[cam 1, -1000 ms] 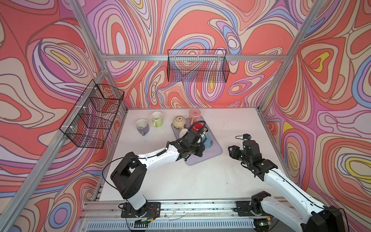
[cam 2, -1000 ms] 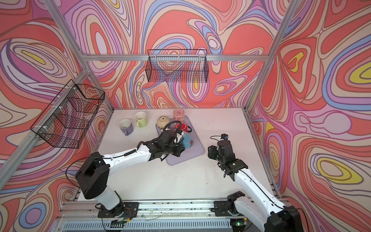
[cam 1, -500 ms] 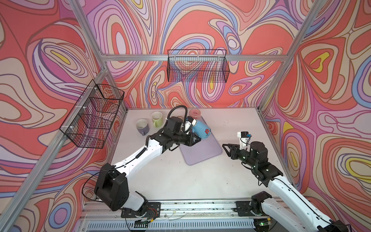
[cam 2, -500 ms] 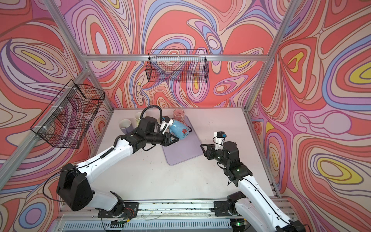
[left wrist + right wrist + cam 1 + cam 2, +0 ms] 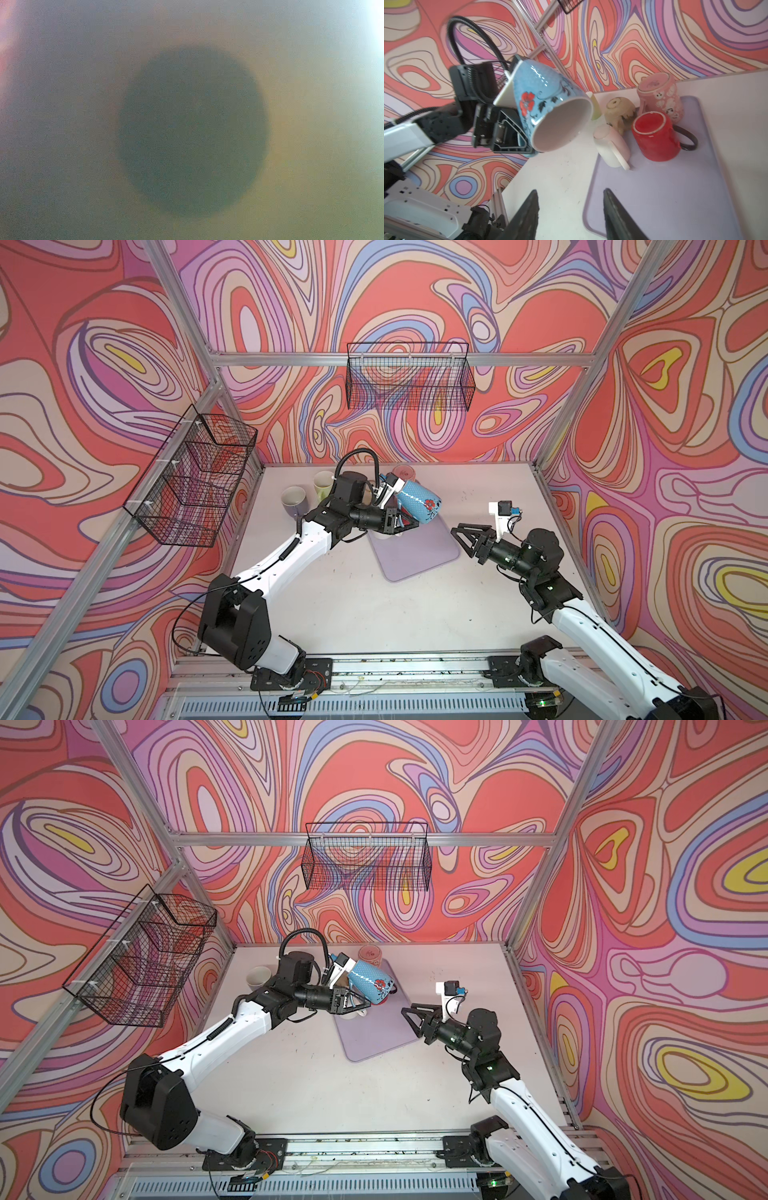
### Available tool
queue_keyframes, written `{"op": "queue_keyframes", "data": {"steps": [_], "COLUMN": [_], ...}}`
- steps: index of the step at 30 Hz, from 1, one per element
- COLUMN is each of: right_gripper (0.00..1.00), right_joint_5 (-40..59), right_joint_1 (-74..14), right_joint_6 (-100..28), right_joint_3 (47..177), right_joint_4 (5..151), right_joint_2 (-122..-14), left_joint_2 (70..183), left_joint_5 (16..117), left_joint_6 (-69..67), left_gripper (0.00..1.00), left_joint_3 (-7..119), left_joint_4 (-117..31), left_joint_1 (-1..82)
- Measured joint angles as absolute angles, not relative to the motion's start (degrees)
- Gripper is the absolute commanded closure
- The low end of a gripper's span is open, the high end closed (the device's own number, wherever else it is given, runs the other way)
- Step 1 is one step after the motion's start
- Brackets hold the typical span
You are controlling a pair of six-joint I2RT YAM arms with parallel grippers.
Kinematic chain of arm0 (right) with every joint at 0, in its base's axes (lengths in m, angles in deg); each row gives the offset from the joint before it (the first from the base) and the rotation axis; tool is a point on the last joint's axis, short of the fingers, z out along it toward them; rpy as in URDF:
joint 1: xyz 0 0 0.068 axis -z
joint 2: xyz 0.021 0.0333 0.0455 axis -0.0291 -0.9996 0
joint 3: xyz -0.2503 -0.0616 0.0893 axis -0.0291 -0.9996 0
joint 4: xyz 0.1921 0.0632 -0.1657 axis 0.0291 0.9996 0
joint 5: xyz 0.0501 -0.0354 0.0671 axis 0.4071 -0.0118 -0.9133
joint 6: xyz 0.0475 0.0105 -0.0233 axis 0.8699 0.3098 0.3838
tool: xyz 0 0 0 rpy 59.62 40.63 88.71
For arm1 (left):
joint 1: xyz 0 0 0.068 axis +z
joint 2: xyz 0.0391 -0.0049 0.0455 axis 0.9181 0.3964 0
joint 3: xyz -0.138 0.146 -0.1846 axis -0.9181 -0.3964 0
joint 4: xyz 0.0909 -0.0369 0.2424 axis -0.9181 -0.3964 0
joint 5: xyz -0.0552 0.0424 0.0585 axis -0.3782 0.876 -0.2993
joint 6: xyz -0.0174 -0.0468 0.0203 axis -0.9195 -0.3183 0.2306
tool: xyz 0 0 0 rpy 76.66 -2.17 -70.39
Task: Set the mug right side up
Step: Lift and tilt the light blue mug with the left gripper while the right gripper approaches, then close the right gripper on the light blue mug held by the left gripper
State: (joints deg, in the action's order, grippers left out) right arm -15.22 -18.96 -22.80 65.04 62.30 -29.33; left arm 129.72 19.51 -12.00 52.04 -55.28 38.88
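Over the far end of the purple mat [image 5: 415, 562], holding the blue mug [image 5: 417, 504] aloft in the left gripper [image 5: 409, 523], clamping what looks like its handle. Carrying nothing in the right gripper [image 5: 462, 533], fingers parted. Risking a slip, pinching so small a hold on slick glaze while rotating; risking too a knock on the red mug [image 5: 654, 137] on the mat when lowering. Showing glossy blue, a red flower, dark leaves, pale inside, mouth tilting downward and sideways.
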Motion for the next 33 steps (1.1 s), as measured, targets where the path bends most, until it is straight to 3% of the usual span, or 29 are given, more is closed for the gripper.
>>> {"op": "queue_keyframes", "data": {"steps": [13, 33], "right_gripper": [0.49, 0.49], "right_joint_5": [-14.5, -9.58], "right_joint_1": [-29.41, -33.0], "right_joint_6": [-22.03, -25.11], "right_joint_3": [70.68, 76.61], "right_joint_4": [54.65, 52.81], "right_joint_2": [-38.12, -44.98], "left_joint_2": [129.7, 129.2], "left_joint_5": [15.53, 13.8], "left_joint_6": [-23.87, -30.08], "left_gripper": [1.0, 1.0], "left_joint_3": [45.33, 43.56], "left_joint_4": [-38.82, -30.4], "left_joint_1": [39.27, 39.27]}}
